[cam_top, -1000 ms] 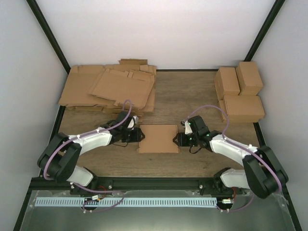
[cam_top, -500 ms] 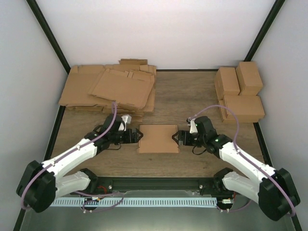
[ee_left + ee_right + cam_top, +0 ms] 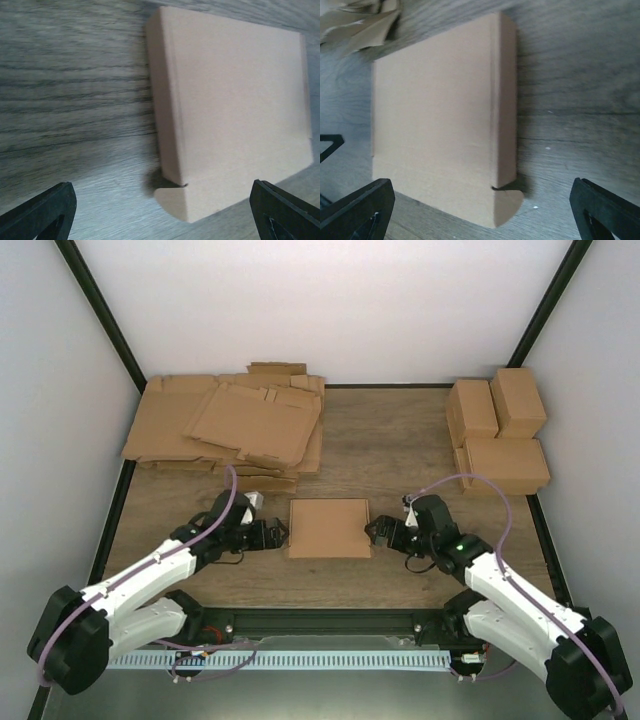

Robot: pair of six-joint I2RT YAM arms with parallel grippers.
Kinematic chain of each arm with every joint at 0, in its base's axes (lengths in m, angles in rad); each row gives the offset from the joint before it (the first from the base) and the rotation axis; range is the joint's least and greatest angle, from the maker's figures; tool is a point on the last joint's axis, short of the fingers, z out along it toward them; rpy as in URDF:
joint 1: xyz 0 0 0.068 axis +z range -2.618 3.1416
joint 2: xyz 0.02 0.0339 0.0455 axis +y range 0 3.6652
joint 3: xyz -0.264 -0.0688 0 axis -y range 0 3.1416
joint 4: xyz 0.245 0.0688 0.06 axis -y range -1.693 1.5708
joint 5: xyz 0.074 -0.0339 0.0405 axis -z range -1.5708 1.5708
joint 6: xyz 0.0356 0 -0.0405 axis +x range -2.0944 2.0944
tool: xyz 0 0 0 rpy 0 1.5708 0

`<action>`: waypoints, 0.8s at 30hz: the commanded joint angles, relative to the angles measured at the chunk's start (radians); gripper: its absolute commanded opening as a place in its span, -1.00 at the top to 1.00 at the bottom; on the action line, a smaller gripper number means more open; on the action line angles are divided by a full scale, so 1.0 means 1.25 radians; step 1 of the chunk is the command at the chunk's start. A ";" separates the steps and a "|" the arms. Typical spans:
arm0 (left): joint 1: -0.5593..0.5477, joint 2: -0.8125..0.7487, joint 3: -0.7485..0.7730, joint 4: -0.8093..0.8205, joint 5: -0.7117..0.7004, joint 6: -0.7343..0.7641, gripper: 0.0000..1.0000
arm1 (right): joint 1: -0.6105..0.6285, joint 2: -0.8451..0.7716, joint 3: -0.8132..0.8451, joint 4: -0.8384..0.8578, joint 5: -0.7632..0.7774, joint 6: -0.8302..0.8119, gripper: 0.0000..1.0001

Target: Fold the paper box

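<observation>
The paper box (image 3: 235, 100) is made of plain brown cardboard, matt and smooth, with soft creases along its folded edges. The surface (image 3: 75, 75) beneath it is finished in grey-brown wood grain with a faint sheen. The fingers (image 3: 45, 212) of the left gripper (image 3: 276, 533) are formed in matt black plastic.

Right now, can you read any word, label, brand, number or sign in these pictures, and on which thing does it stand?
There is no text to read.
The paper box is plain brown on every face that shows.
The flat cardboard sheets and the folded boxes at the far right show no print.
The wooden table shows only grain.
</observation>
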 commanded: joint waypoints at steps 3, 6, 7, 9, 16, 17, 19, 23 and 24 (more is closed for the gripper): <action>-0.002 0.030 -0.010 -0.042 -0.067 -0.051 -0.89 | 0.004 0.028 0.015 -0.098 0.097 0.104 -0.89; -0.002 0.045 -0.062 0.060 0.038 -0.073 -0.78 | 0.005 0.017 0.000 -0.041 0.018 0.037 -0.84; -0.002 0.045 -0.073 0.104 0.068 -0.075 -0.74 | 0.004 0.012 -0.007 -0.014 -0.026 0.018 -0.84; -0.004 0.038 -0.089 0.153 0.108 -0.079 -0.73 | 0.004 0.002 -0.019 0.020 -0.085 0.002 -0.82; -0.004 0.028 -0.112 0.219 0.134 -0.076 -0.61 | 0.004 0.024 -0.039 0.074 -0.171 -0.037 -0.78; -0.004 0.039 -0.114 0.230 0.144 -0.078 -0.55 | 0.004 0.034 -0.041 0.082 -0.184 -0.041 -0.77; -0.004 0.065 -0.114 0.247 0.159 -0.081 -0.45 | 0.004 0.059 -0.041 0.097 -0.205 -0.051 -0.74; -0.005 0.107 -0.106 0.261 0.162 -0.077 -0.41 | 0.004 0.114 -0.022 0.108 -0.210 -0.070 -0.71; -0.004 0.111 -0.102 0.261 0.160 -0.072 -0.41 | 0.004 0.123 -0.018 0.107 -0.202 -0.077 -0.71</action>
